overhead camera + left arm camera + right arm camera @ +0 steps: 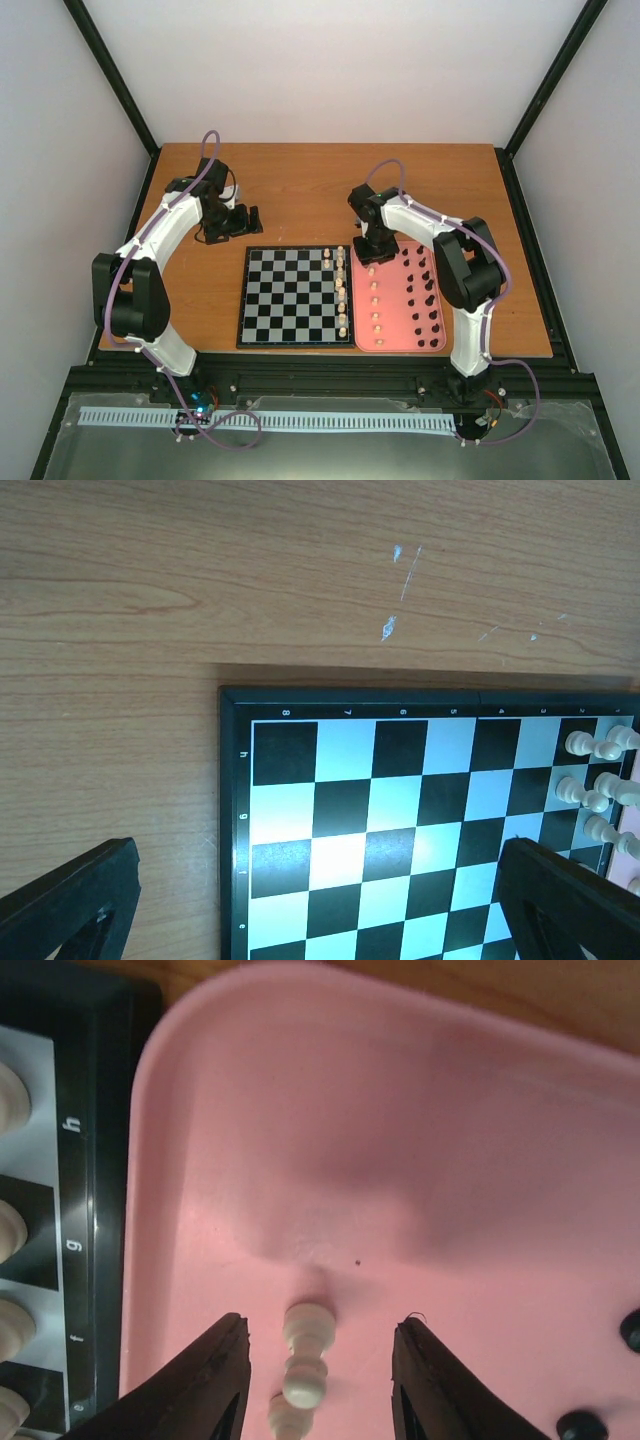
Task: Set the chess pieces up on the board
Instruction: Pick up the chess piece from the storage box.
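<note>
Right wrist view: the pink tray [420,1140] holds a cream chess piece [304,1358] standing between the right gripper's [320,1335] parted fingers, with a gap on either side. A second cream one stands just beside it, and two black pieces [580,1425] sit at the tray's right. Four cream pieces [8,1230] line the board [95,1110] edge just beside the tray. The left gripper [320,890] hangs wide and empty over the board's corner, with the wooden table [150,600] showing beyond the border.

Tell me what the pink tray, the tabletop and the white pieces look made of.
Pink tray: likely moulded plastic with a smooth matte finish, going by its rounded raised rim and soft sheen.
Tabletop: wood or wood-look laminate; grain lines show, with pale scuffs.
White pieces: probably plastic, though painted wood is possible; cream, smooth, slightly glossy.
</note>
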Motion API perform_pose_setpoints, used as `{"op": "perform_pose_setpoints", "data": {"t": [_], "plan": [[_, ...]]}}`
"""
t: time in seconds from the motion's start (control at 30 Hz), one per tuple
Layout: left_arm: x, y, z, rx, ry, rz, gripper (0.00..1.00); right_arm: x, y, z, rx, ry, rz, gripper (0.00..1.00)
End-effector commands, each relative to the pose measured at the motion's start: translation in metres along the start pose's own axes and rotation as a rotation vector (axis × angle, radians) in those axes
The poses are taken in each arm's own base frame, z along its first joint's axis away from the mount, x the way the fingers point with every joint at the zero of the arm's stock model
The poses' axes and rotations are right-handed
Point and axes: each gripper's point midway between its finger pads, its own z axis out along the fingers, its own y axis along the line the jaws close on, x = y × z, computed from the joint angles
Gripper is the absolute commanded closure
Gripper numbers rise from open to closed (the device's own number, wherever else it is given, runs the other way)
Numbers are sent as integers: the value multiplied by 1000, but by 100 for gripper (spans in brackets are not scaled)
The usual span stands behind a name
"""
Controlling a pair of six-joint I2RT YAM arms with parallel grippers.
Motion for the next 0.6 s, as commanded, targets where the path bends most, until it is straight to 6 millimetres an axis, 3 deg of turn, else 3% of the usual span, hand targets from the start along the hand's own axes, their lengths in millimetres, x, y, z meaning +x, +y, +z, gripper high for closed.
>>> {"op": "perform_pose_setpoints", "data": {"t": [0.0, 0.57], "plan": [[-8, -6, -5, 5, -15, 6, 0, -14, -2, -1, -5, -22, -25, 61], [-7, -3, 3, -4, 6, 1, 0, 0, 1, 5, -32, 21, -30, 62]]}}
